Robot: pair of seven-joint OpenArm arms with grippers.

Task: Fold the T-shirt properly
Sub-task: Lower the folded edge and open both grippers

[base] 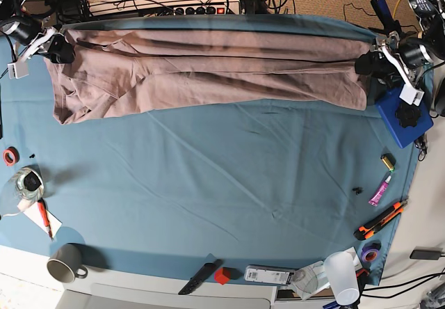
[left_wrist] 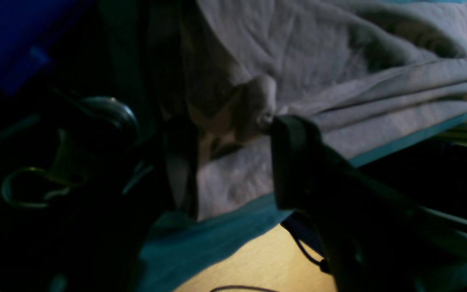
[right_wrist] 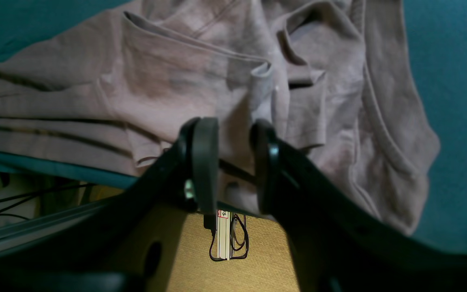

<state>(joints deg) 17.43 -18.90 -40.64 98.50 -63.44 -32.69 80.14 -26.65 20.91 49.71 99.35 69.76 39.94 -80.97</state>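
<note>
Here, the mug (base: 64, 262) looks empty. The T-shirt (base: 208, 69) lies stretched along the table's far edge; the right gripper (right_wrist: 233, 134) pinches one end, the left gripper (left_wrist: 233, 134), about half open, clasps the other.

**Table with a cloth and many small things**

The table (base: 229, 184) is covered with a blue-teal cloth. The T-shirt (base: 208, 72) lies stretched along its far edge. A grey mug (base: 64, 262), a red block (base: 222, 275), an orange knife (base: 379, 219) and a clear cup (base: 342, 274) lie near the other edges.
</note>
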